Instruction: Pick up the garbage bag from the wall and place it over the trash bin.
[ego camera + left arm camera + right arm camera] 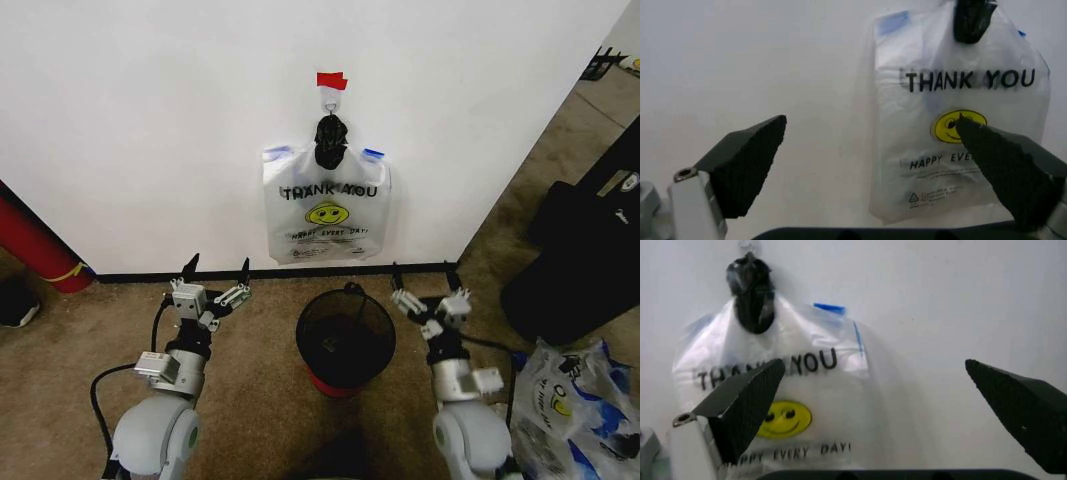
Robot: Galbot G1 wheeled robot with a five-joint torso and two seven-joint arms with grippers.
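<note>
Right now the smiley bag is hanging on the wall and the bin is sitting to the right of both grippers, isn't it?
Not quite. The bag does hang on the wall, but the head view shows the bin between the left gripper and the right gripper, under the bag.

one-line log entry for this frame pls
bag: hanging on wall hook | bin: on floor below bag, unlined | left gripper: open, raised, left of bin | right gripper: open, raised, right of bin

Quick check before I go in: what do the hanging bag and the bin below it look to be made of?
The garbage bag: thin, glossy, see-through plastic film, judging by its creases and the wall showing through. The trash bin: black wire mesh, probably metal, with the floor visible through its sides and a red base.
</note>
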